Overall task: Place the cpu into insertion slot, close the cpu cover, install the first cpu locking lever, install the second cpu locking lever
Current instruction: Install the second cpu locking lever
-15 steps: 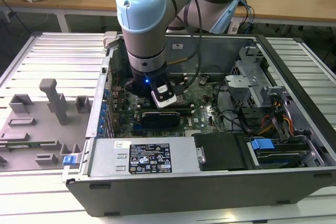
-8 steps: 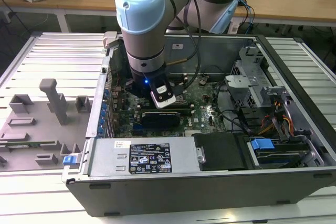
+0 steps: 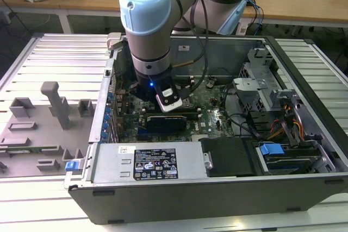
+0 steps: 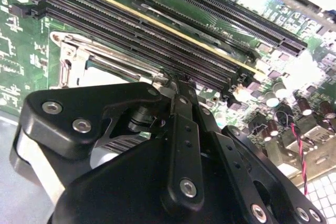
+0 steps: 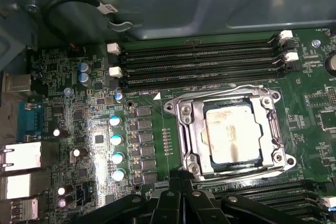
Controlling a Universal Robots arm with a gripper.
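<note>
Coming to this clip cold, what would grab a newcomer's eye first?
The arm, reaching down into the open computer case in the exterior view. In the first wrist view, the cpu sits in the insertion slot with the cpu cover framing it, beside the long black memory slots. The gripper hangs close by the socket's edge.

Pale silver cpu, green board

Lab: opened computer case, workbenches
</note>
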